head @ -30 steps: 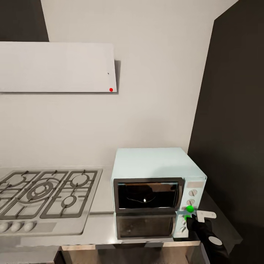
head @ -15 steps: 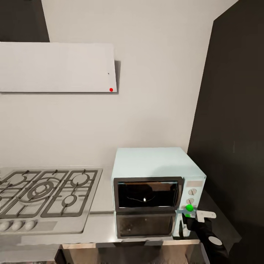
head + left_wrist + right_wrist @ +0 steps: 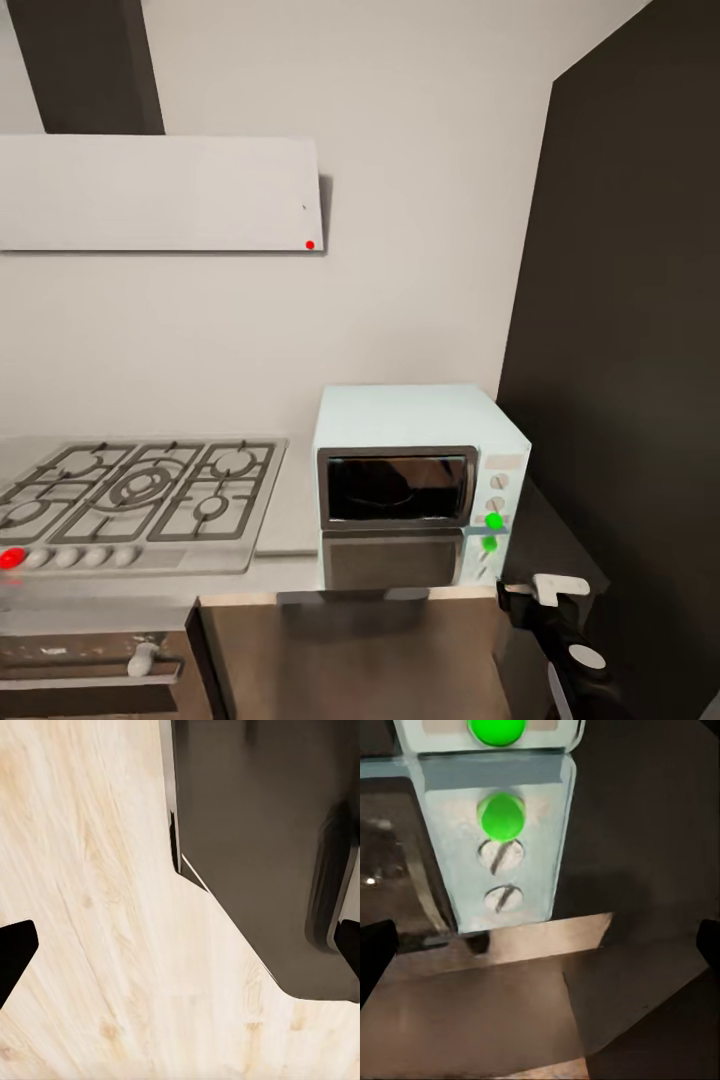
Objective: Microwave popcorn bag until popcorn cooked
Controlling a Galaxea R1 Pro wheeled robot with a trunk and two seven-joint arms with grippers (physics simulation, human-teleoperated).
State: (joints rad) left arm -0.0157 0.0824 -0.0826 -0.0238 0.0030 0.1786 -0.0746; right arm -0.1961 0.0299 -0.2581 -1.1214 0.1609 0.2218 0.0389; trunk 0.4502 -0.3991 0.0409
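Now that my view has pulled back, the microwave (image 3: 418, 487) looks smaller on the bench (image 3: 290, 560), door shut, two knobs (image 3: 494, 521) green. My right gripper (image 3: 540, 598) has drawn away from it, fingers spread wide. My left fingers (image 3: 15, 952) hang wide over wooden floor (image 3: 97, 945).

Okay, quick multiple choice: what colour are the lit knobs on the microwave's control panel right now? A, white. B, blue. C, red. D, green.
D: the microwave shows two bright green knobs on its right-side panel in the head view, and the right wrist view shows green knobs close up above two plain white ones.
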